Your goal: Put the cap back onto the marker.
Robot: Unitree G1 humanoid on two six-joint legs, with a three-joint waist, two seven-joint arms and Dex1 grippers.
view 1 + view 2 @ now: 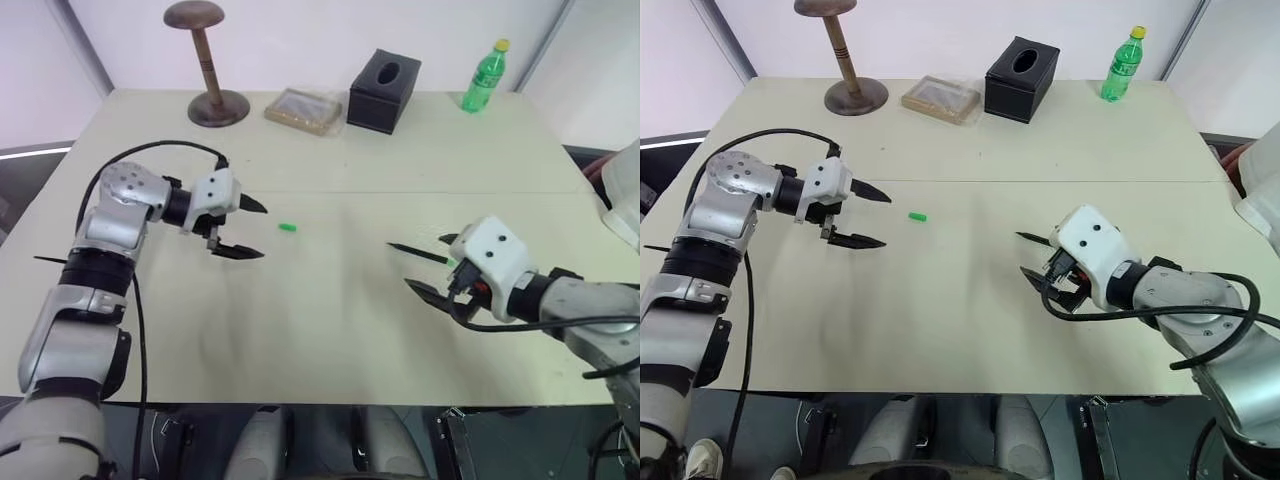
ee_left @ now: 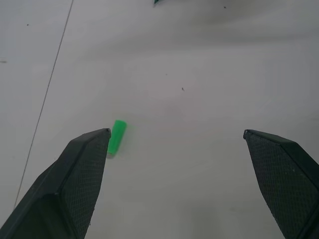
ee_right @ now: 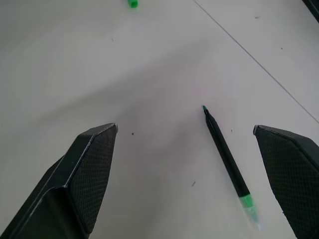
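A small green cap [image 1: 287,228] lies on the pale table [image 1: 330,340], left of centre. My left gripper [image 1: 262,231] hovers just to its left, open, with the cap [image 2: 117,137] close beside one finger and not between the two. The uncapped black marker [image 1: 418,252] with a green tip lies to the right, its tip pointing toward the cap. My right gripper [image 1: 425,262] is open right by the marker. The marker [image 3: 227,159] lies ahead of the fingers, nearer one fingertip [image 3: 279,144], untouched.
Along the table's far edge stand a wooden hat stand [image 1: 207,62], a flat clear box [image 1: 303,108], a black tissue box [image 1: 383,90] and a green bottle [image 1: 484,76]. A black cable loops over my left arm.
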